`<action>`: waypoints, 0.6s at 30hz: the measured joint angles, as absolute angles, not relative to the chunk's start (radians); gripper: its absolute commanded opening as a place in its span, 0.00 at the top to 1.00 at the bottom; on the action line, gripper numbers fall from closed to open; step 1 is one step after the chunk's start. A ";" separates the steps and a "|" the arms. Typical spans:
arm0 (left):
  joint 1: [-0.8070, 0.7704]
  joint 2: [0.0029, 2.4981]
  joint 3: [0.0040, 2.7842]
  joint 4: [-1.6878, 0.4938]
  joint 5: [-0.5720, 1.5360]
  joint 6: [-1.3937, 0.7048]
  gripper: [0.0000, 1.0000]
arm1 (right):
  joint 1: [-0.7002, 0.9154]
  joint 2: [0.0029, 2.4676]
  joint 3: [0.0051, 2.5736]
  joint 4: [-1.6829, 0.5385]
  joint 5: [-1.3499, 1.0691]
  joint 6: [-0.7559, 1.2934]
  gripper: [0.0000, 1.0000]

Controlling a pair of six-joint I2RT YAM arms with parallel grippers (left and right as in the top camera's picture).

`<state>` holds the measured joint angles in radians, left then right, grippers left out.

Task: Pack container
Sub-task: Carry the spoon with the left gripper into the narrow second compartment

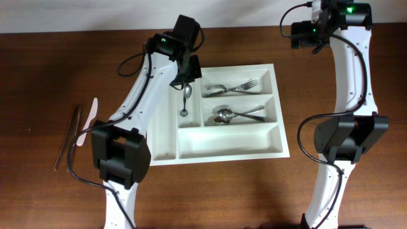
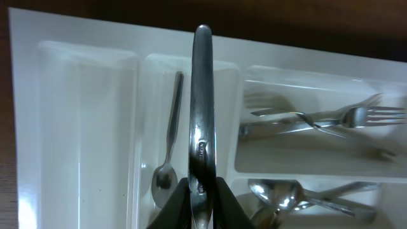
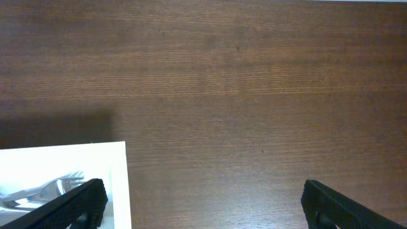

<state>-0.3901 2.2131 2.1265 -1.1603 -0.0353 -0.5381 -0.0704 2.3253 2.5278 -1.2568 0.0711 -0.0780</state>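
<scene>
**Left claw holds a utensil over the narrow slot, ready to set it down**

At the far left of the overhead frame, two thin sticks [image 1: 67, 137] and a pale flat piece [image 1: 89, 119] lie on the tabletop [image 1: 38, 76]. They are well apart from the container [image 1: 229, 144] at centre frame, and I'd say they're not yet packed.

Moving right, the left claw [image 1: 187, 74] hangs over the container's upper left area. Its wrist view shows it clamped on a steel utensil [image 2: 202, 95], the handle running up mid-frame. The utensil sits above the second narrow compartment, where a teaspoon [image 2: 166, 152] already lies.

This looks like the placing step. The next move calls for lowering the utensil, lining it up along the slot clear of the divider, then letting go. Whether it touches the floor, I can't tell.

Further right, forks [image 2: 331, 117] fill the upper wide compartment, with spoons [image 2: 299, 197] in the one below.

At the far right, the right claw [image 3: 200, 197] hovers with fingers spread apart and nothing between them. It is over bare tabletop, and the container's corner sits at the lower left of its view.
</scene>
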 measured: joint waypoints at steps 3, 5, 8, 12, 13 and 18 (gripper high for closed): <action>-0.390 2.236 2.127 -1.162 -0.035 -0.537 0.77 | -0.070 2.325 2.528 -1.257 0.071 -0.078 0.01; -0.390 2.254 2.127 -1.166 -0.035 -0.531 0.71 | -0.070 2.325 2.528 -1.257 0.071 -0.078 0.01; -0.390 2.268 2.127 -1.168 -0.035 -0.531 0.69 | -0.070 2.325 2.528 -1.257 0.072 -0.078 0.01; -0.390 2.269 2.132 -1.193 -0.035 -0.505 0.66 | -0.070 2.325 2.528 -1.257 0.071 -0.078 0.01; -0.390 2.269 2.137 -1.213 -0.035 -0.486 0.64 | -0.070 2.325 2.528 -1.257 0.072 -0.078 0.01; -0.379 2.270 2.213 -1.400 -0.122 -0.385 0.61 | -0.070 2.325 2.528 -1.257 0.072 -0.078 0.01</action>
